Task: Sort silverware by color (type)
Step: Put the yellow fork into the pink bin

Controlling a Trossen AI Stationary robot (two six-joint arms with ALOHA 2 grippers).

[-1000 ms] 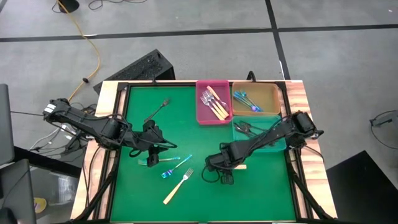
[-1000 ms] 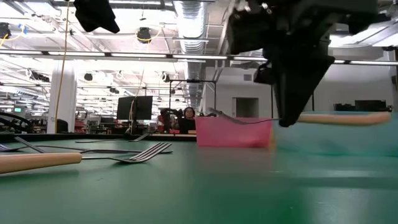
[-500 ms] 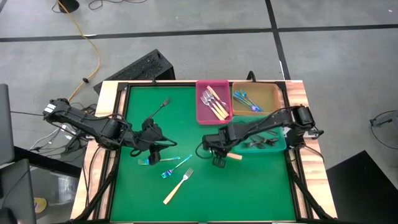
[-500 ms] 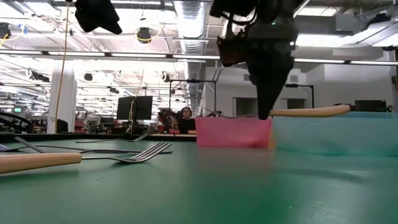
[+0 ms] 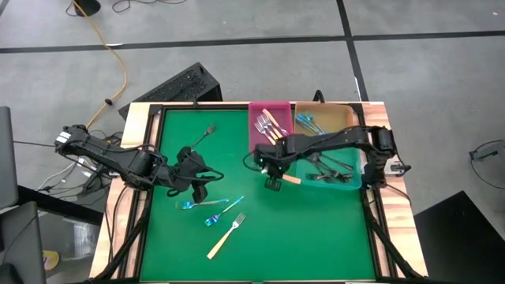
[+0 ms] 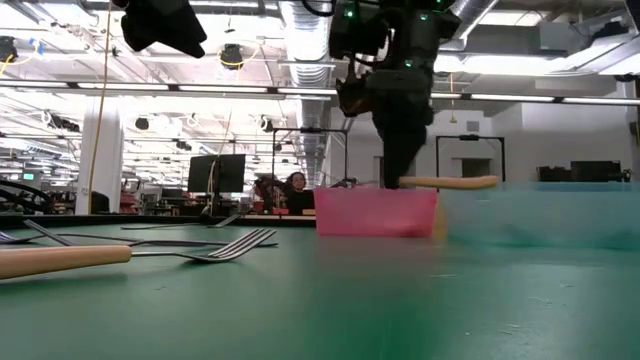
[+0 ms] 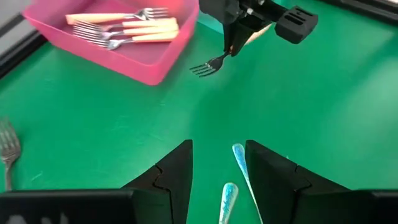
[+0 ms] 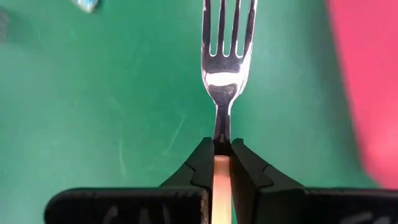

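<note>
Now tan-handled fork point(image 8: 224, 68) sits clamped between right fingers point(image 8: 200, 163).

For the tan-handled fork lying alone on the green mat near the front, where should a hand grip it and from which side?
Probably at the tan-handled fork's wooden handle, near its middle, coming straight down from above with the fingers across its width. It lies flat and diagonal on the mat, tines toward the bins, so the side offers no purchase. The handle is the thicker part, and nothing crowds it; the nearest blue fork lies apart from it.
</note>
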